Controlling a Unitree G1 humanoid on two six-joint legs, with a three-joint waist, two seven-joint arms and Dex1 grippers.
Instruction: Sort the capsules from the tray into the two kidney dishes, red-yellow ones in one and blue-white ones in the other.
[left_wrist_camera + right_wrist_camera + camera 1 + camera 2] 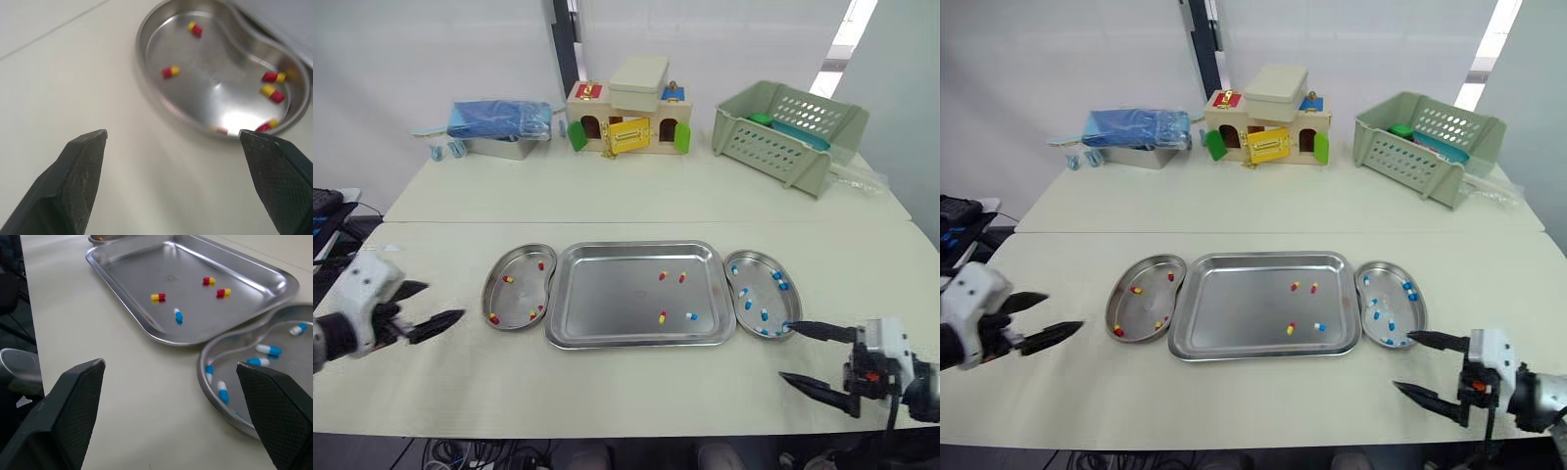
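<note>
1. Tray [607, 299]: lies at the centre of the tabletop [607, 206]. It holds three red-yellow capsules [663, 276] and one blue-white capsule [691, 316], all in its 3 o'clock half.
2. Left kidney dish [521, 292]: sits just beside the tray at 9 o'clock and contains a red-yellow set [170, 71] of capsules.
3. Right kidney dish [759, 284]: sits just beside the tray at 3 o'clock and contains a blue-white set [268, 350] of capsules.
4. Left gripper [440, 301]: at 8 o'clock of the left kidney dish, apart from it, over bare tabletop. Its fingers [73, 181] are spread wide and hold nothing.
5. Right gripper [786, 351]: at 5 o'clock of the right kidney dish. Its fingers [68, 406] are spread wide and empty, with one tip close to the dish rim; contact cannot be told.
6. Far side, 12 o'clock: a toy house [628, 117], with a green basket [788, 132] at 1 o'clock.
</note>
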